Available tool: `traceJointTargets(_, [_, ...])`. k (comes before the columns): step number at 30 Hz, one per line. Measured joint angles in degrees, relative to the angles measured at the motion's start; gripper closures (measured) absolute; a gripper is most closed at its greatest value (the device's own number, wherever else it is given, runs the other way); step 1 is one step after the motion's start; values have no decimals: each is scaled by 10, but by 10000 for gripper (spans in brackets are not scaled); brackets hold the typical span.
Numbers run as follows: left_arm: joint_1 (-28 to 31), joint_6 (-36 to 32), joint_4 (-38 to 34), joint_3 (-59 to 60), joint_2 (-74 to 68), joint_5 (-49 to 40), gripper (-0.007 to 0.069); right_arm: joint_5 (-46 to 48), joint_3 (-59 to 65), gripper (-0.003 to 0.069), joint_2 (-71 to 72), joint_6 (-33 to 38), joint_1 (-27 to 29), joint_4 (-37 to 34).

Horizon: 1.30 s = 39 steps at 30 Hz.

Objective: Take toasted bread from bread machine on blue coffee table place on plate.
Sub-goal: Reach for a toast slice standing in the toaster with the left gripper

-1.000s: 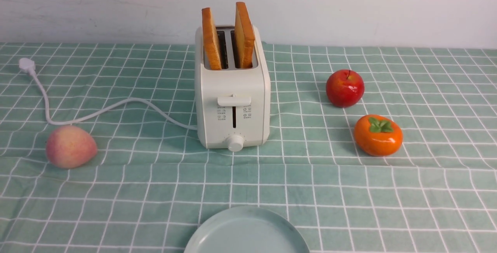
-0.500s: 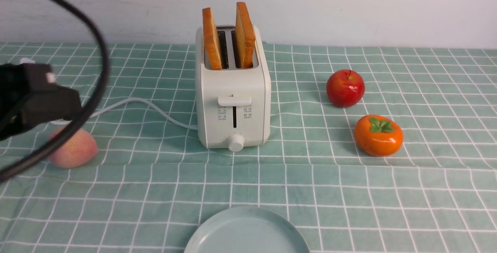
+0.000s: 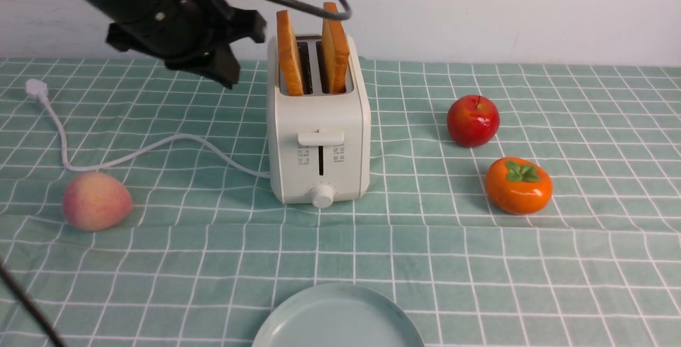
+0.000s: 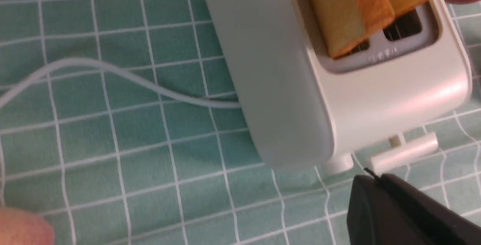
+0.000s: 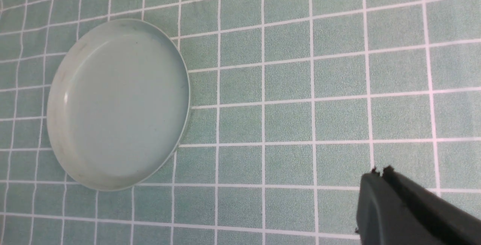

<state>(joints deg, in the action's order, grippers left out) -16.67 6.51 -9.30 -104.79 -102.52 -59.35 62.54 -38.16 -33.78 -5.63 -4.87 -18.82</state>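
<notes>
— What lies nearest to us?
— The round, pale blue-green plate with a low raised rim (image 3: 338, 320), cut off by the front view's lower edge. We see nothing on the part in view.
— And under it?
— The table draped in teal-green cloth with a white grid of lines (image 3: 425, 262).
— Where do we find our right gripper, dark and narrow-tipped (image 5: 379, 173)?
— Over the cloth in its wrist view, apart from the plate, its jaws closed and nothing between them.
— What comes beyond the plate?
— On our left, a pinkish-yellow peach (image 3: 97, 201); on our right, a glossy orange persimmon with green leaves (image 3: 518, 186), and farther off a shiny red apple (image 3: 473, 121).
— And in the middle?
— The cream-white two-slot toaster with a front lever and round knob (image 3: 321, 123), its white cord (image 3: 181, 137) running off to our left.
— Is the bread there?
— Yes, we see two upright tan slices with golden-orange crusts (image 3: 335, 54), one in each slot, poking well out of the top.
— What about our left gripper, black and blurred (image 3: 223, 67)?
— Raised near the toaster's left side, fingers together, gripping nothing.
</notes>
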Motion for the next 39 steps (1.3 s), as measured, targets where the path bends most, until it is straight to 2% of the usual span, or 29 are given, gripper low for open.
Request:
traceJointTargets(2, [-7,0,9,-36,-27,-11,629,1,0,678,0,0,0,0])
traceJointTargets(5, [-24,4,37,-150,-105,-50,543,2,0,677,0,0,0,0])
traceJointTargets(12, [-31,54,69,-261,-175,-69,208,4,0,675,0,0,0,0])
traceJointTargets(14, [-31,56,72,-265,-187,-52,141,4,0,674,0,0,0,0])
traceJointTargets(16, [-31,59,72,-266,-204,-36,120,4,0,672,0,0,0,0])
traceJointTargets(18, [-31,66,72,-266,-213,-32,138,4,0,670,0,3,0,0])
traceJointTargets(22, [-31,99,87,-266,-228,-43,486,4,0,667,0,15,0,0])
traceJointTargets(23, [-32,105,93,-266,-225,-48,547,4,0,666,0,16,0,0])
traceJointTargets(32, [-33,117,139,-267,-81,-81,541,4,0,661,0,26,0,-1])
traceJointTargets(35, [-33,108,130,-271,-6,-115,541,1,0,659,0,35,0,-1])
traceJointTargets(39, [-33,68,69,-255,61,-125,541,-3,0,657,0,42,0,-1])
